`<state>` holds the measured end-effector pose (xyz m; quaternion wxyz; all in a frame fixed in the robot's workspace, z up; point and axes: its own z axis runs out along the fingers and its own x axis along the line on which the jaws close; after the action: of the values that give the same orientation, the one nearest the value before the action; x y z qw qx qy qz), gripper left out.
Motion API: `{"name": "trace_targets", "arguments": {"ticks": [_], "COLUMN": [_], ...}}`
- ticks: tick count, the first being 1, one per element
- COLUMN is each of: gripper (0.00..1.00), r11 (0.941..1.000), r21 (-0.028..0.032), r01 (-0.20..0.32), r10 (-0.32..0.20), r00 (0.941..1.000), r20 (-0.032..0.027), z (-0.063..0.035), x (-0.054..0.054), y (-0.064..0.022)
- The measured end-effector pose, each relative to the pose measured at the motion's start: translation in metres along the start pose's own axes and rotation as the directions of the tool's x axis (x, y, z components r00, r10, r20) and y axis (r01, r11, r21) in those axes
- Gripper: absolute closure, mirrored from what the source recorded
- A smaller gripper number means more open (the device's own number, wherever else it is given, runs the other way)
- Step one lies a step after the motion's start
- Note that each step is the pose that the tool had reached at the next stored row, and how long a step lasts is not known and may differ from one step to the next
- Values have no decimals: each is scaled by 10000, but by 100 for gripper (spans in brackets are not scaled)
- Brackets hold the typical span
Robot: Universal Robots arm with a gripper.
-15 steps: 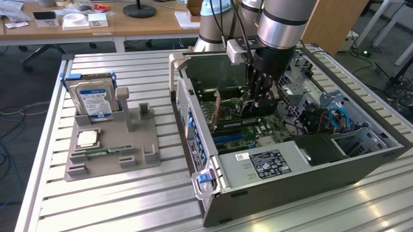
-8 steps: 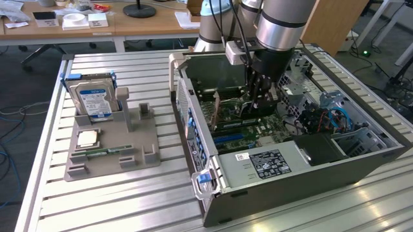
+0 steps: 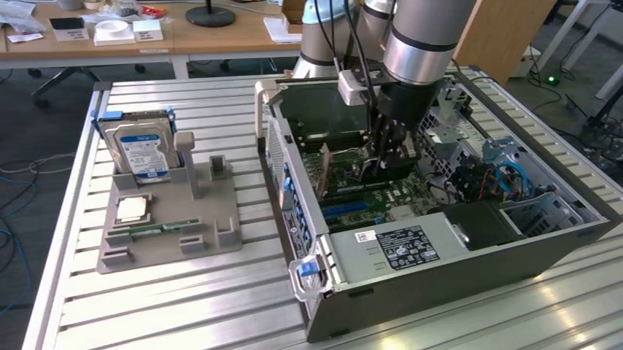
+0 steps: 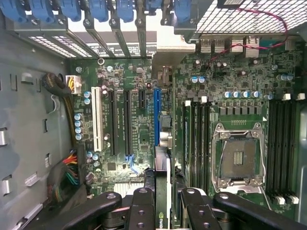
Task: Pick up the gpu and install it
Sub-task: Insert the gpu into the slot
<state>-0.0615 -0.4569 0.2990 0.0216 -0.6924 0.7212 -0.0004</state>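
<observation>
- The hand [image 4: 165,194] is partly closed and pinches the gpu [image 4: 162,203] between its two black fingers [image 4: 143,211], one on each face of the card.
- In the exterior view the hand [image 3: 387,157] reaches down inside the open computer case [image 3: 448,277], and the gpu [image 3: 381,173] hangs upright under it, over the motherboard.
- In the wrist view the card is seen edge-on, in line with the one blue slot [image 4: 157,115]; whether it touches the slot I cannot tell.
- Also on the board are one white slot [image 4: 99,117], two long black slots [image 4: 127,120] beside it, one processor socket [image 4: 238,158], and two banks of memory slots, one on each side of the socket.
- One grey holder [image 3: 209,219] lies on the slatted desk [image 3: 195,306], at the exterior view's left of the case.
- It carries one hard drive [image 3: 141,149] standing upright, one processor chip [image 3: 133,210] and one RAM strip [image 3: 146,232].
</observation>
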Motion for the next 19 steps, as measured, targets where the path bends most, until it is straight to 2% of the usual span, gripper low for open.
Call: {"name": "trace_targets", "arguments": {"ticks": [8,15,19], "gripper": [74,74,74], "r11": [10000,10000,10000], "r21": [1,1,1], "r01": [-2,1,1], "r10": [2,-1,-1], "r00": [10000,10000,10000], "r20": [-10,-15,-30], "z": [21,23,56], "x": [1,3,5], "y": [11,56,83]}}
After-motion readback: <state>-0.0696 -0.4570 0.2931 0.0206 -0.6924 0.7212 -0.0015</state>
